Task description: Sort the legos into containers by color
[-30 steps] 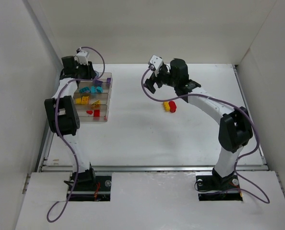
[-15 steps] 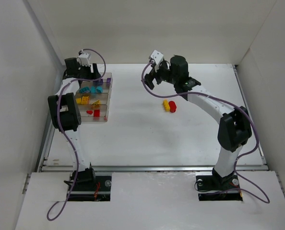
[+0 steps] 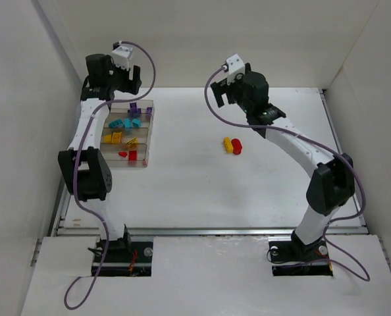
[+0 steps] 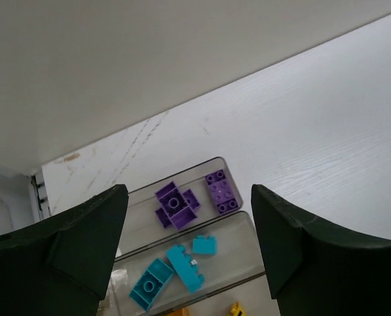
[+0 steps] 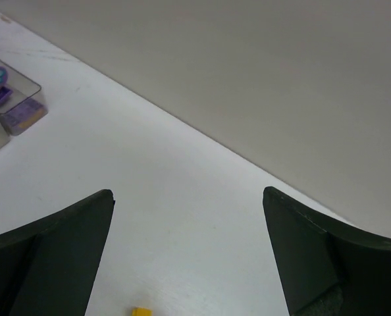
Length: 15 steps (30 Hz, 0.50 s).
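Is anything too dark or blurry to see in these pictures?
Left wrist view: purple bricks sharp, left fingers just dark shapes. Right wrist view: right fingers dark too, yellow brick cut by the bottom edge. Top view: even light, only soft shadows.

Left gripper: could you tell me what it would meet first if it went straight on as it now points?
Probably the wall behind the table, beyond the open jaws, though depth is unclear.

Top external: I look down from high behind, whole bench [image 3: 202, 191].
Left wrist: above the containers [image 4: 182, 174].
Right wrist: shares their corner.
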### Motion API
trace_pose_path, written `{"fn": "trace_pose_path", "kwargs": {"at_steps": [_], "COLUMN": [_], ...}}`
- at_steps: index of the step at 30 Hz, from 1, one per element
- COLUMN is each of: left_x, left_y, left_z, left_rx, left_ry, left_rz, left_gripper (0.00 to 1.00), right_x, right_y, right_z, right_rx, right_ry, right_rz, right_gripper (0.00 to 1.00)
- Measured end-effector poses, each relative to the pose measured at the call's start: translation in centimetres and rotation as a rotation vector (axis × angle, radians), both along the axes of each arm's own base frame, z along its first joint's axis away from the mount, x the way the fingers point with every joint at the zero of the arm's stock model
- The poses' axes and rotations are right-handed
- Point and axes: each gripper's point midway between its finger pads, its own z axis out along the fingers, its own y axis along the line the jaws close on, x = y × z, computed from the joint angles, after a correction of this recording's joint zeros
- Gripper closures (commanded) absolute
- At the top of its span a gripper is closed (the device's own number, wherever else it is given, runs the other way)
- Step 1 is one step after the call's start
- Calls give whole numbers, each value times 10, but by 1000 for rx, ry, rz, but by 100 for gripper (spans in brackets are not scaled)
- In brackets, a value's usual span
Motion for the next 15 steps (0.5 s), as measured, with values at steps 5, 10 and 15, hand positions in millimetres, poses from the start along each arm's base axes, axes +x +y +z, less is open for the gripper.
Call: {"fn": "trace_pose_path", "kwargs": {"at_steps": [5, 10, 15], "left_x": [-41, -89, -129], "left_y": [-61, -102, -103], "left_z": [47, 32, -16], "left_rx": [51, 45, 28], "left_ry": [-63, 6, 146], "left_rz": [-121, -206, -213], "left_gripper": [29, 29, 29], "right_x": [-7, -16, -49], "right_y": [-49, -93, -99], "right_z": [12, -37, -128], "right_rx": [123, 225, 204], "right_ry": [107, 353, 660], "right_rz": [-129, -237, -331], "right_gripper": [14, 22, 18]}}
